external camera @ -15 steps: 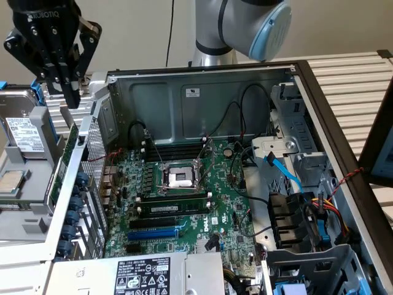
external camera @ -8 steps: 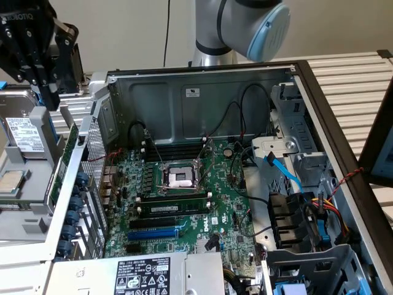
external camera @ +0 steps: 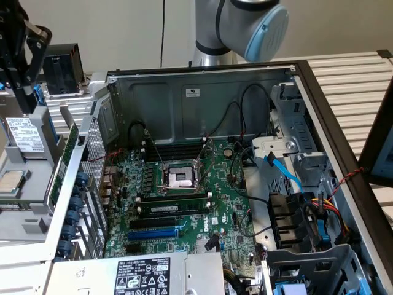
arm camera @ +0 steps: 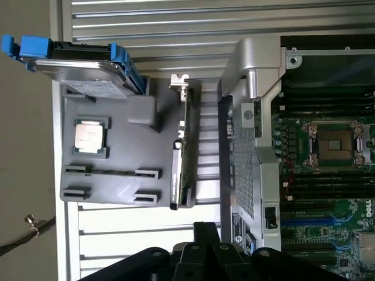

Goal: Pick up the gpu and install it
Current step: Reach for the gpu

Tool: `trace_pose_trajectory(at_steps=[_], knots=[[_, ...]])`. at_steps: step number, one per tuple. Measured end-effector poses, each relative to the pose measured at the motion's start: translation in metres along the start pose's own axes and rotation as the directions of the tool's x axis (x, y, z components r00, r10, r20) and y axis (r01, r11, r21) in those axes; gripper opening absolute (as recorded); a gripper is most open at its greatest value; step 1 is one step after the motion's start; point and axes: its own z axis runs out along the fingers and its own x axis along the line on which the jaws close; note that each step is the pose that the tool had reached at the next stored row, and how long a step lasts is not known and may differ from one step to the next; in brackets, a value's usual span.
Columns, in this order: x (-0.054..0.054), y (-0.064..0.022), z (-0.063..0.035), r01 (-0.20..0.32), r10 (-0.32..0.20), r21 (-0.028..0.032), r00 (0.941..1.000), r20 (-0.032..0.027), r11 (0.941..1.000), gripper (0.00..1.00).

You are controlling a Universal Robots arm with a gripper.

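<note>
Hanging at the exterior view's upper left, the gripper (external camera: 26, 98) is seen with its black fingers drawn fully together, and nothing is held in them. It is placed above a blue-railed hard drive (external camera: 24, 135), well apart from the gpu (external camera: 63, 165). The gpu is stood on its long edge at the side of a grey parts tray (external camera: 24, 215), just beside the perforated rear wall of the open computer case (external camera: 202, 92) and outside it. From the exterior view the card is presented as a thin green strip slanting along that wall.

From the wrist view the gpu (arm camera: 183, 153) is shown edge-on from above: a narrow green board, a dark block carried on the face turned toward the tray (arm camera: 126, 152), and a silver bracket tab bent over at the end nearer the hard drive (arm camera: 82, 64). The closed gripper (arm camera: 205, 234) is seen near the card's opposite end, apart from it. A processor chip (arm camera: 91, 136) is made out lying flat in the tray, metal lid up.

The case interior is laid open in the exterior view: the large green motherboard (external camera: 184, 203) with its processor socket (external camera: 182, 178), a blue expansion slot (external camera: 153, 233), black cables and a blue cable (external camera: 285, 175).
</note>
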Motion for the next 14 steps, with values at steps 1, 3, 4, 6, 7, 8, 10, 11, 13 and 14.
trace_pose_trajectory(at_steps=[1,3,4,6,7,8,10,11,13,14], knots=[[0.005,-0.0003,0.0000,0.000,0.000,0.0000,1.0000,0.0000,1.0000,0.11],[0.014,-0.0010,0.0000,0.000,0.000,0.0000,1.0000,-0.0001,1.0000,0.11],[0.018,-0.0013,0.0001,0.000,0.000,0.0000,1.0000,0.0000,1.0000,0.11],[0.027,-0.0013,0.0003,0.000,0.000,0.0000,1.0000,0.0000,1.0000,0.11],[0.032,-0.0008,0.0004,0.000,0.000,0.0000,1.0000,-0.0001,1.0000,0.11],[0.036,0.0001,0.0006,0.000,0.000,0.0000,1.0000,0.0000,1.0000,0.11],[0.041,0.0027,0.0010,0.000,0.000,-0.0001,1.0000,0.0000,1.0000,0.11],[0.043,0.0036,0.0012,0.000,0.000,-0.0001,1.0000,-0.0001,1.0000,0.11],[0.045,0.0037,0.0012,0.000,0.000,0.0000,1.0000,0.0000,1.0000,0.11],[0.045,0.0037,0.0012,0.000,0.000,0.0000,1.0000,0.0000,1.0000,0.11]])
